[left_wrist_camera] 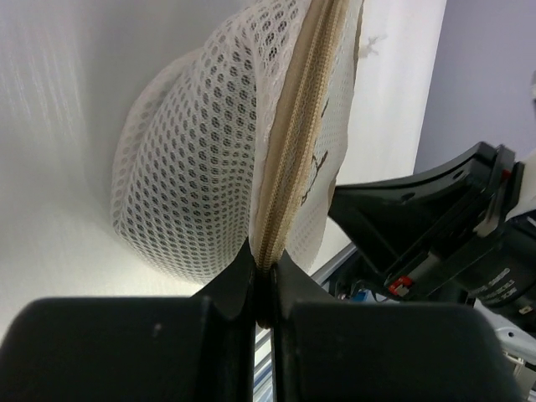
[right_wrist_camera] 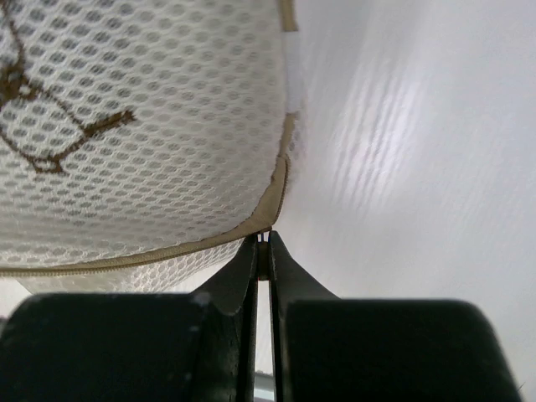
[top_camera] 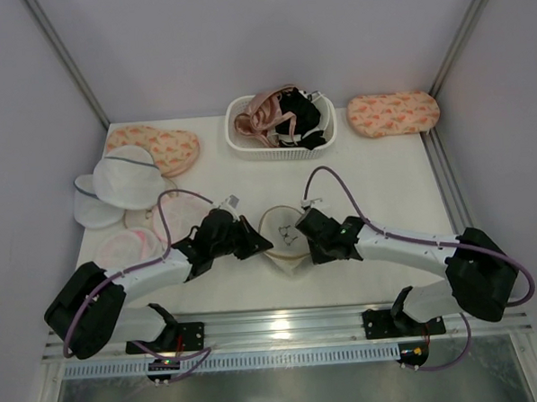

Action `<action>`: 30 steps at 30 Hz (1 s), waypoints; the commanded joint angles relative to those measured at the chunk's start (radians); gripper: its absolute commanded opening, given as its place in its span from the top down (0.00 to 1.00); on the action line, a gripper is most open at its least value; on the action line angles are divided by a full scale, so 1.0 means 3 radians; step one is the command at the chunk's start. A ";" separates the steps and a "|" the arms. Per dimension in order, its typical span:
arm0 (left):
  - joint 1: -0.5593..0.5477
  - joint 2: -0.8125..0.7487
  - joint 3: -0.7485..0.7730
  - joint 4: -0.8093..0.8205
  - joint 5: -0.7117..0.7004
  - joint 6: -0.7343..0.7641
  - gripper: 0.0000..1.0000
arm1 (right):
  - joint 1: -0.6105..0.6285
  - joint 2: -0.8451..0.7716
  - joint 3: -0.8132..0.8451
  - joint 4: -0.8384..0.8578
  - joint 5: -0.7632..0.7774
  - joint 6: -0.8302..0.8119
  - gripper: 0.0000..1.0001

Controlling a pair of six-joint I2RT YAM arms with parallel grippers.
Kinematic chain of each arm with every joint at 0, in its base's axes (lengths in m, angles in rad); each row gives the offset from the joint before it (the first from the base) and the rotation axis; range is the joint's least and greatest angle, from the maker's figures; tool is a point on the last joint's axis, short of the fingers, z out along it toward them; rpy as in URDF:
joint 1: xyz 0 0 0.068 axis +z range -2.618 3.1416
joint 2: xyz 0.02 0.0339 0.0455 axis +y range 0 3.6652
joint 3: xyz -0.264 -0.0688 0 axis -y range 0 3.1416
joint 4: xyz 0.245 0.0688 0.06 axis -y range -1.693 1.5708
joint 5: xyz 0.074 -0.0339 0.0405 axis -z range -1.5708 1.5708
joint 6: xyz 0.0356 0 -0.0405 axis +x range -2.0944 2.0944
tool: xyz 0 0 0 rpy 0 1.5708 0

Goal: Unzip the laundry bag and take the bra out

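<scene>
The laundry bag, a round cream mesh pouch with a tan zipper rim, is held up on edge between my two grippers near the table's front. My left gripper is shut on the zipper rim; its tips pinch the tan tape from both sides. The mesh looks dark through its holes. My right gripper is shut at the opposite edge, its tips clamping a small tab at the tan rim. The bag's dark mark faces that camera. The zipper looks closed. The bra is hidden.
A white basket at the back holds pink bras and a black garment. Pink patterned pouches lie at back right and back left. White domed bags and pink-rimmed pouches crowd the left side.
</scene>
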 commanded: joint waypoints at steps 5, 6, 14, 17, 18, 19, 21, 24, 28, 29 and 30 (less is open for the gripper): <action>0.0065 0.0082 0.0189 0.0063 0.0113 0.0184 1.00 | -0.0360 -0.0293 0.0036 -0.0239 0.1265 0.0254 0.96; 0.0065 0.0118 0.0210 0.0088 0.0160 0.0215 1.00 | -0.0391 -0.0304 0.0031 -0.0172 0.1285 0.0218 0.96; 0.0100 0.0521 0.0690 0.0083 0.0309 0.0480 0.50 | -0.0442 -0.0263 0.0123 -0.0018 0.1260 0.0019 0.96; 0.0167 0.0614 0.0767 0.0089 0.0268 0.0476 0.08 | -0.0447 -0.0319 0.0077 -0.0008 0.1204 0.0064 0.96; 0.0177 0.0619 0.0772 0.0088 0.0262 0.0460 0.01 | -0.0442 -0.0339 0.0061 -0.0013 0.1193 0.0075 0.96; 0.0177 0.0609 0.0752 0.0068 0.0237 0.0445 0.01 | -0.0442 -0.0365 0.0036 -0.0018 0.1183 0.0085 0.96; 0.0177 0.0487 0.0691 0.0053 0.0211 0.0374 0.00 | -0.0447 -0.0447 0.0000 -0.0023 0.1127 0.0095 0.96; 0.0167 0.0257 0.0487 -0.0049 0.0109 0.0236 0.00 | -0.0447 -0.0600 -0.0056 0.0023 0.0792 0.0034 0.96; 0.0080 -0.0244 0.0231 -0.0208 0.0007 0.0062 0.00 | -0.0442 -0.0800 -0.0301 0.0717 -0.0797 -0.0390 0.96; 0.0060 -0.0296 0.0170 -0.0213 0.0002 0.0031 0.01 | -0.0437 -0.0815 -0.0342 0.0870 -0.1160 -0.0426 0.96; 0.0014 -0.0332 0.0149 -0.0218 -0.0008 -0.0015 0.01 | -0.0432 -0.0851 -0.0383 0.1155 -0.1609 -0.0446 0.96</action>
